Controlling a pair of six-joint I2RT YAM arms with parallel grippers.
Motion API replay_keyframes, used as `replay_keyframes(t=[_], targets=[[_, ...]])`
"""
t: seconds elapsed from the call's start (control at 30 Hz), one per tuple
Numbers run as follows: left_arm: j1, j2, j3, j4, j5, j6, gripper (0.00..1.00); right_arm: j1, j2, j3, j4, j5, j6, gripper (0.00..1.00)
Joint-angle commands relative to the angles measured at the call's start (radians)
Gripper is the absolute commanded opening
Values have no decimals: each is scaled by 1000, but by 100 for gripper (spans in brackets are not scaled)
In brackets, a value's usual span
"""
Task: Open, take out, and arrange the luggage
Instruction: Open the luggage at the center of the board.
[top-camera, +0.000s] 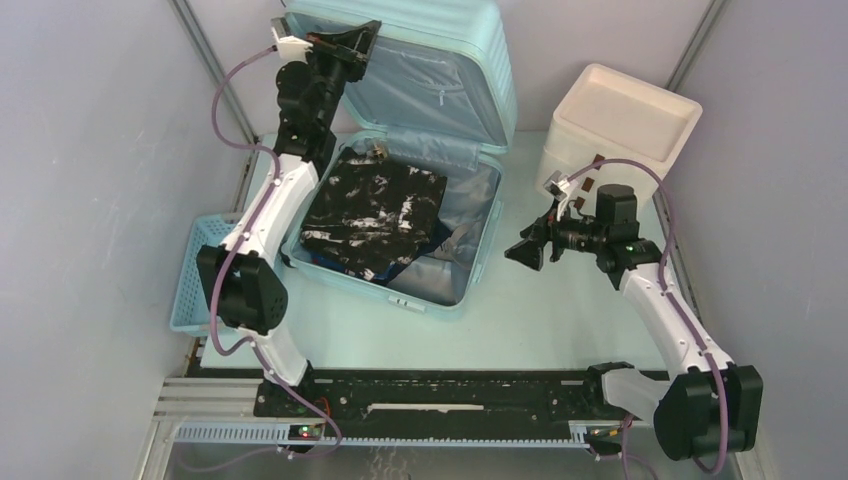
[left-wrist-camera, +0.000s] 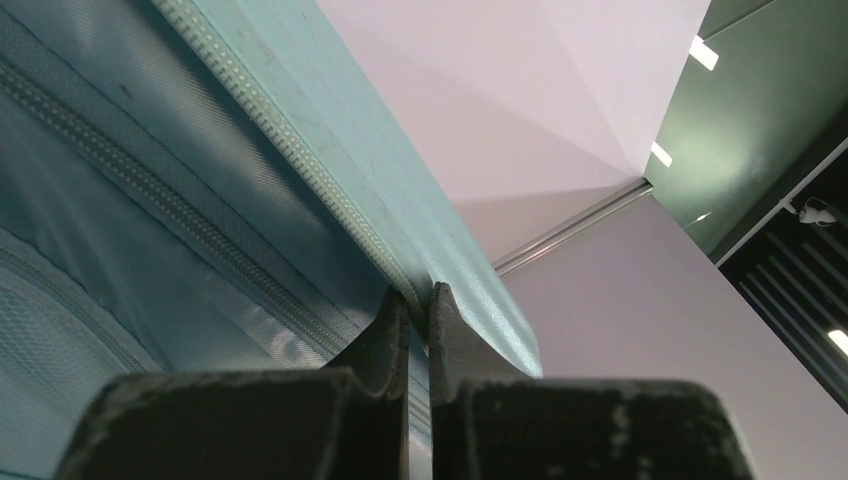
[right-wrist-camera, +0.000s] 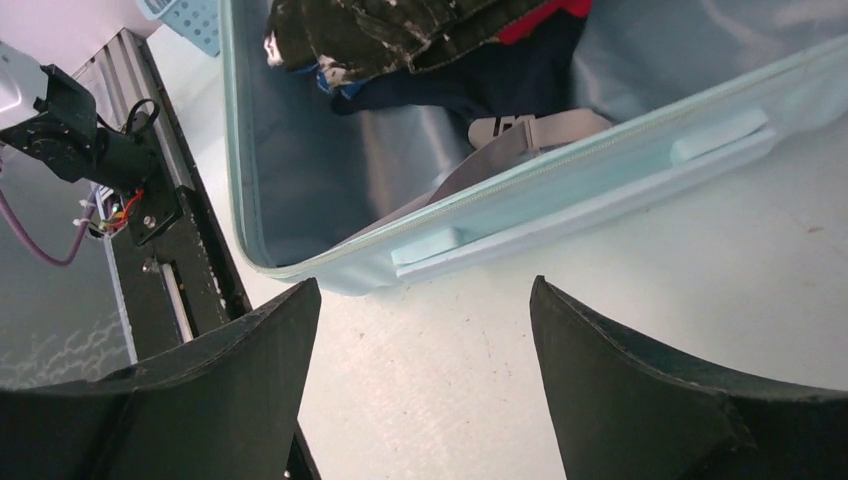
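The left fingers (left-wrist-camera: 388, 335) are pinching shut on the zipped rim of the lid (top-camera: 440, 60) of the luggage (top-camera: 440, 295). The luggage is lying open toward the far left of the table (top-camera: 530, 335), with the lid standing upright. That grip is probably still pulling the lid further back. A black-and-white garment (top-camera: 375, 210) is lying on top inside. The right fingers (right-wrist-camera: 265, 345) are hovering near the luggage's right wall, spread wide and empty. They should be clearing the rim before dropping onto the garment.

I'm pinching the lid edge of the luggage (top-camera: 440, 60) in my left gripper (top-camera: 343, 45); my right gripper (top-camera: 524, 254) is hovering spread, luggage near its left.
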Motion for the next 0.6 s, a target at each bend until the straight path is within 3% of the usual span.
replay_keyframes(t=[0.0, 0.57], targets=[[36, 45, 71, -19, -47, 64, 9, 51, 27, -11, 131, 81, 145, 86], [36, 78, 163, -82, -32, 62, 54, 56, 23, -11, 138, 106, 161, 86]])
